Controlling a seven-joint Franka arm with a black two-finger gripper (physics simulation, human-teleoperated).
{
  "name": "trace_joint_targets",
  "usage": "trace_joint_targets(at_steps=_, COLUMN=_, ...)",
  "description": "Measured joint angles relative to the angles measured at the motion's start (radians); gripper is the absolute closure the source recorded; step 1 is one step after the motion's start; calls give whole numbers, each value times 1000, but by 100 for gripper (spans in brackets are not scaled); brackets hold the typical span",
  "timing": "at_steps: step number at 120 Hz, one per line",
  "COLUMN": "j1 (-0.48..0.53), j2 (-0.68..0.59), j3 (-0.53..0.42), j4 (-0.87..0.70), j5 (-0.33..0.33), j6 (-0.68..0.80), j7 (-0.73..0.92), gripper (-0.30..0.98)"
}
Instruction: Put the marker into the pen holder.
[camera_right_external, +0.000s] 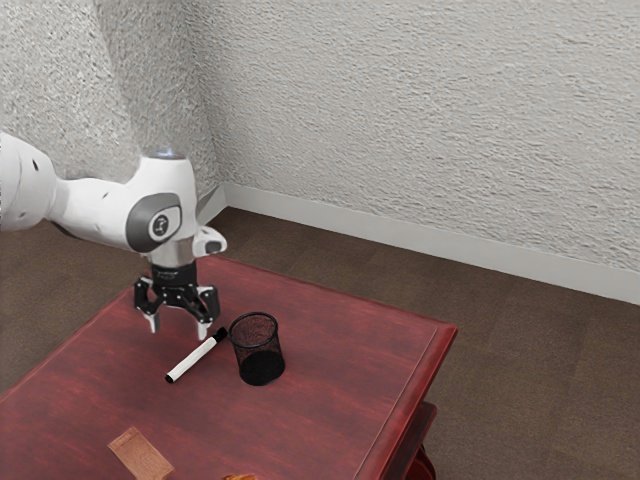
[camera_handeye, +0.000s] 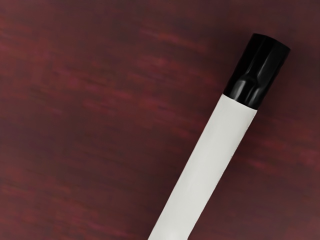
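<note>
In the exterior view, the arm (camera_right_external: 90, 203) comes in from the exterior view's left, and the gripper (camera_right_external: 179, 328) points down over the far left part of the red table (camera_right_external: 330, 405). Its two fingers stand apart with nothing between them, so it is open and holding nothing. The marker (camera_right_external: 193, 360) lies flat on the tabletop, slanting from near left to far right. It has a white barrel, a small black tip at the near left end and a longer black cap (camera_right_external: 222, 334) at the far right end. Just to the right of the cap stands the pen holder (camera_right_external: 258, 350), an upright black mesh cup; I cannot tell whether the two touch. The marker is outside the cup. Well toward the near side lies a flat brown wooden piece (camera_right_external: 141, 455), and to its right, at the view's lower edge, part of an orange-brown thing (camera_right_external: 240, 477). Beyond the table are a brown floor (camera_right_external: 540, 345) and rough pale walls (camera_right_external: 420, 110).

In the wrist view, the marker lies on the streaked red tabletop, with its white barrel running up to a ridged black end.
</note>
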Motion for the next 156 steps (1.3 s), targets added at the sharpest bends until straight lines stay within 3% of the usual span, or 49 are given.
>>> trace_joint_targets(at_steps=79, j1=-6, j2=149, j3=-11, j4=82, j5=20, j6=137, j7=64, gripper=1)
trace_joint_targets(at_steps=117, j1=-8, j2=158, j3=-20, j4=85, j5=6, j6=148, j7=73, gripper=3)
trace_joint_targets(at_steps=141, j1=-8, j2=153, j3=-20, j4=84, j5=13, j6=147, j7=78, gripper=46)
trace_joint_targets(at_steps=156, j1=-8, j2=152, j3=-20, j4=84, j5=15, j6=147, j7=80, gripper=63)
